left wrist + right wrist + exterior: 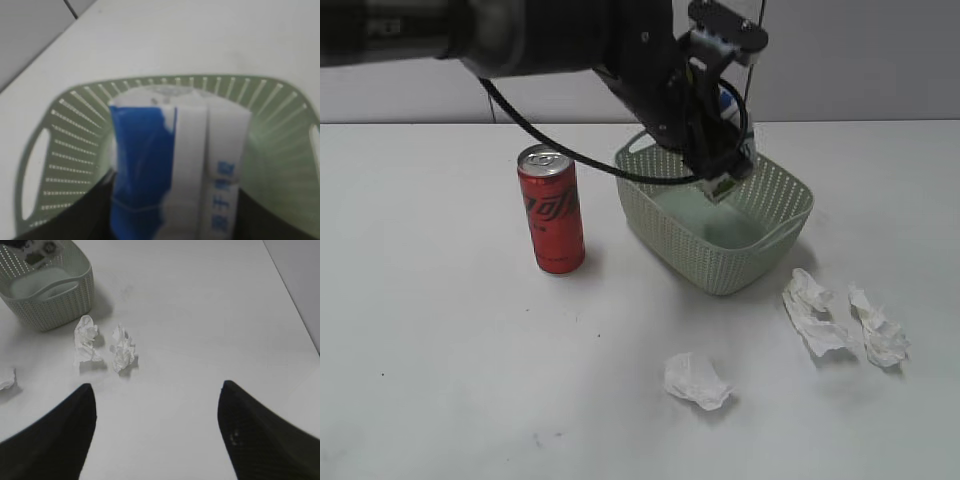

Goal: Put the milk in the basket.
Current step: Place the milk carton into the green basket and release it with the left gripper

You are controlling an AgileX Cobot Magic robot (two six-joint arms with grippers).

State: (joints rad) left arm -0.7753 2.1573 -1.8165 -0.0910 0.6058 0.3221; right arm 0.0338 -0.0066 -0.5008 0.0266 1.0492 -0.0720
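Observation:
The milk (175, 160), a white carton with a blue panel and blue characters, is held between my left gripper's (172, 220) dark fingers. It hangs inside the mouth of the pale green basket (65, 125). In the exterior view the left gripper (720, 165) reaches down into the basket (760, 240), and only a small part of the milk (723, 185) shows below it. My right gripper (157, 405) is open and empty above bare table, right of the basket (55, 305).
A red soda can (551, 209) stands left of the basket. Three crumpled white tissues lie in front: one (697, 381) at the front middle, two (812, 312) (880, 330) to the right. The two also show in the right wrist view (86, 338) (123, 348).

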